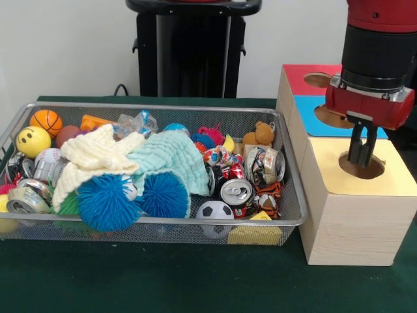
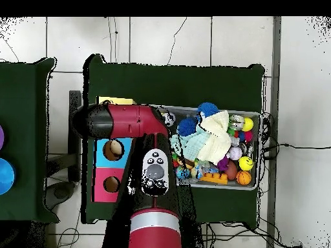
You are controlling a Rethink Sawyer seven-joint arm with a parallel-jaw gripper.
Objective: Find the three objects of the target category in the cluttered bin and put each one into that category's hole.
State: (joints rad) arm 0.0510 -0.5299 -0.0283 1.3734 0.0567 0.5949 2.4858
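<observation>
My gripper (image 1: 362, 151) hangs at the right, its tips lowered into the round hole (image 1: 362, 167) of the yellow-topped wooden box (image 1: 352, 222). Nothing shows in its grip. Behind that box lie a blue section with a hole (image 1: 329, 116) and a red section with a hole (image 1: 317, 79). The wire bin (image 1: 156, 106) at the left holds drink cans (image 1: 236, 192), a soccer ball (image 1: 214, 212), a basketball (image 1: 46, 121), a yellow smiley ball (image 1: 33, 141), two blue spiky balls (image 1: 104, 202), knitted cloths (image 1: 172, 160) and a teddy bear (image 1: 259, 135). In the overhead view the red arm (image 2: 129, 121) covers the gripper.
The bin's right wall (image 1: 294, 176) stands close beside the wooden box. From above, the bin (image 2: 259, 119) lies right of the arm and the box's blue hole (image 2: 113, 150) and red hole (image 2: 112, 185) show left of it. A green cloth (image 1: 195, 280) covers the table.
</observation>
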